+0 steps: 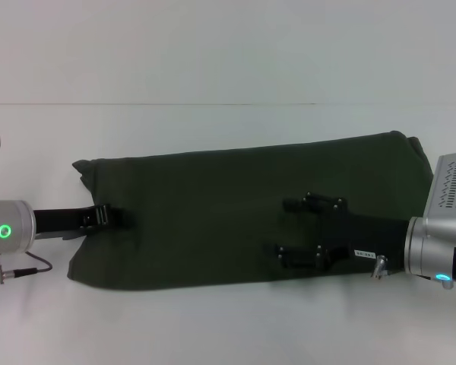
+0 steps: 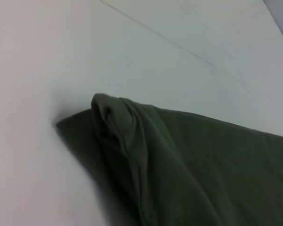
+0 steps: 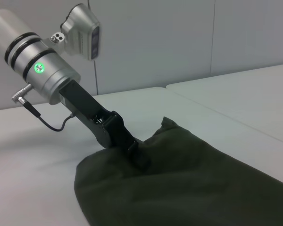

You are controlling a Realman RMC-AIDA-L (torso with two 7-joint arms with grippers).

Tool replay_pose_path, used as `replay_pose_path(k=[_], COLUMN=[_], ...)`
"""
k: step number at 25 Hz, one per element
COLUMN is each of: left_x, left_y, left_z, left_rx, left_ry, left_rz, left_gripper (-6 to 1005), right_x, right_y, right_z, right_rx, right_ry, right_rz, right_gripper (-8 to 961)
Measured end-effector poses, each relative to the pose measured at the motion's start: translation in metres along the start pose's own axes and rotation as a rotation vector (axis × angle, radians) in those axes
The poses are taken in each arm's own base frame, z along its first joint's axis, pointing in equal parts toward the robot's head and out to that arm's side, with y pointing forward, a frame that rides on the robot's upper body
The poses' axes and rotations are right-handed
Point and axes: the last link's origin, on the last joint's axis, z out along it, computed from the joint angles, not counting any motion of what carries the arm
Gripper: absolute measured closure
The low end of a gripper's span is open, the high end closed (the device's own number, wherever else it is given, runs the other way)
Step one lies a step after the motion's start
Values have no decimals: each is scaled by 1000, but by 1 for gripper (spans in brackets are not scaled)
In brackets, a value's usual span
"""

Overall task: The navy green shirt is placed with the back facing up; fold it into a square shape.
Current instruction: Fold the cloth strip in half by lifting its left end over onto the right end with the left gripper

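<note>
While the navy green shirt [image 1: 235,213] lies as a long band across the table [image 1: 213,61], the left gripper [image 1: 106,217] pinches its left end and the right gripper [image 1: 292,228] hovers spread above its right half.

Head cam overhead; wrist cams low, close.

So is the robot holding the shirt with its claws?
The left claw presses into the left end of the dark olive-green fabric shirt, but an actual grip cannot be told. The right claw spreads open above it, holding nothing.
</note>
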Motion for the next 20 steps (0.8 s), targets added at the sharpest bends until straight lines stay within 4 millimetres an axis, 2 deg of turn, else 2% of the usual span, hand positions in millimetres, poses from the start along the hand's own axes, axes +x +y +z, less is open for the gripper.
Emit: replay_pose_path(k=[6,10,13,20], left_x=[0,3,9,30], left_y=[-1,-5,-13,-38], left_z=[-1,-6,-18,-63], left_rx=[4,16,37,149], left_ry=[-1,-4,-15,-54], left_rz=[21,30,34,55], left_gripper=[869,875,877,878], right_x=[-2,-2,-3,-2], right_y=[1,1,3,3], right_z=[0,0,0,-2], right_rx=[-4,-9,-16,-18], right_ry=[-12,-13,-21,-25], right_rz=[2,1,3,9], right_gripper=[54,53,53,53])
